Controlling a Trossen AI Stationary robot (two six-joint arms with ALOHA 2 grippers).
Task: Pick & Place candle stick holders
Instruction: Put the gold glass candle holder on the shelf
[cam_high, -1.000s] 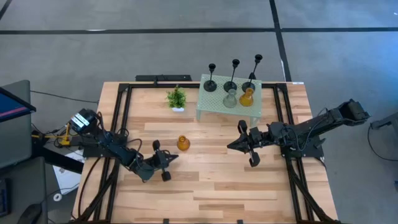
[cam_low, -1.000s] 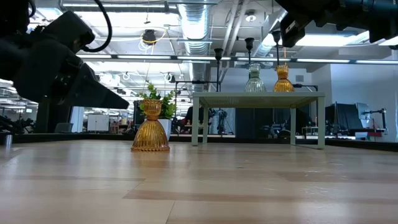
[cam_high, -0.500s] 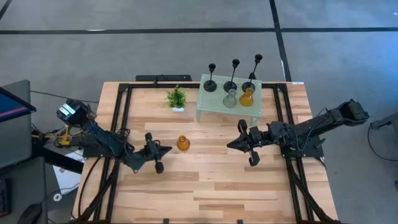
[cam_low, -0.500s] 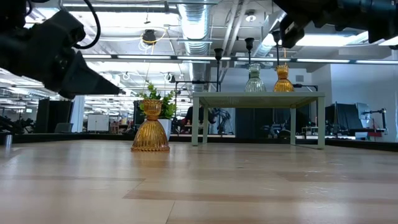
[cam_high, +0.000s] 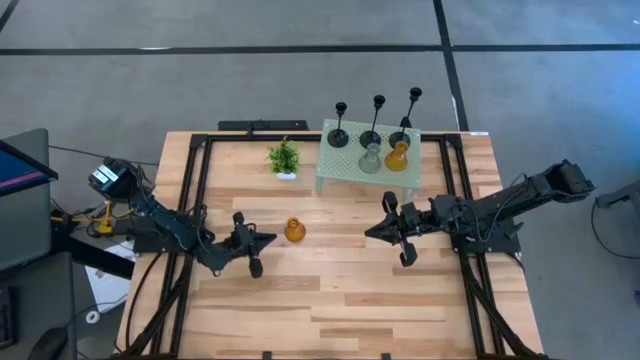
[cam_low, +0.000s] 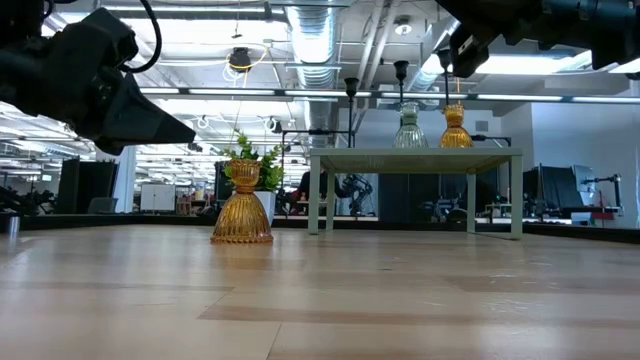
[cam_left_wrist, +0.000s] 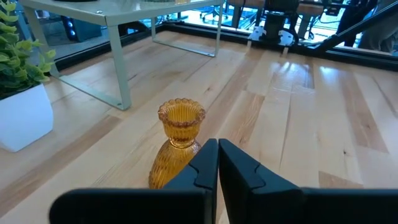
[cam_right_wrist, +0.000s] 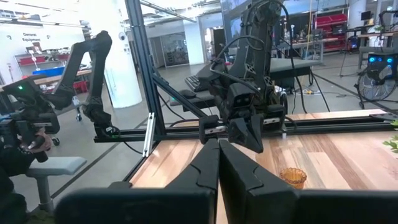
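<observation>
One amber glass holder stands alone on the bare wood of the table, upright, out in front of the pale green mesh stand and a little to the left-arm side of it. The other five holders are already up on that stand: three black thin-stemmed ones in a row along its far edge, with a clear-grey glass one and a second amber one just in front of them. By that count, this lone piece looks like the last one left to place.

Over the last second the left gripper has swung up from a spot nearer the front edge of the table, and it now points straight at the lone amber holder from just beside it. Its fingers are pressed together and hold nothing; in the left wrist view their tips sit right before the ribbed body of the glass, near but apparently not touching. Judged from that, the approach is lined up, yet the jaws would have to part before any grasp of so wide a body could be made.

Farther out, the small green potted plant sits left of the stand, well clear of the line of approach. The right gripper waits on the other side of the holder, fingers closed and empty, well apart from it
</observation>
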